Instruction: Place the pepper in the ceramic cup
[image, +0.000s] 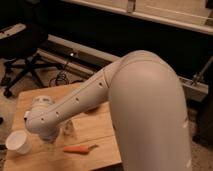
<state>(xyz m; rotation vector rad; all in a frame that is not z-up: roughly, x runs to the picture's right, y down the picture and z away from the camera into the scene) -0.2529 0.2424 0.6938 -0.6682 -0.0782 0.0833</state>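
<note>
On the table (100, 131), slender tapering orange pepper (77, 149) near the tool (50, 144)

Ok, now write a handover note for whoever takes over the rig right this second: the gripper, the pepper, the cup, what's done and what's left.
Gripper: low over the front left of the wooden table, between the ceramic cup and the pepper, not on either.
Pepper: lying flat near the table's front edge, to the right of the gripper in the camera view.
Ceramic cup: upright at the front left corner, no pepper in it.
Small clear bottle: stands just behind the pepper; mind it.
Done: nothing yet.
Left: grasp the pepper, carry it to the cup, drop it in.
</note>
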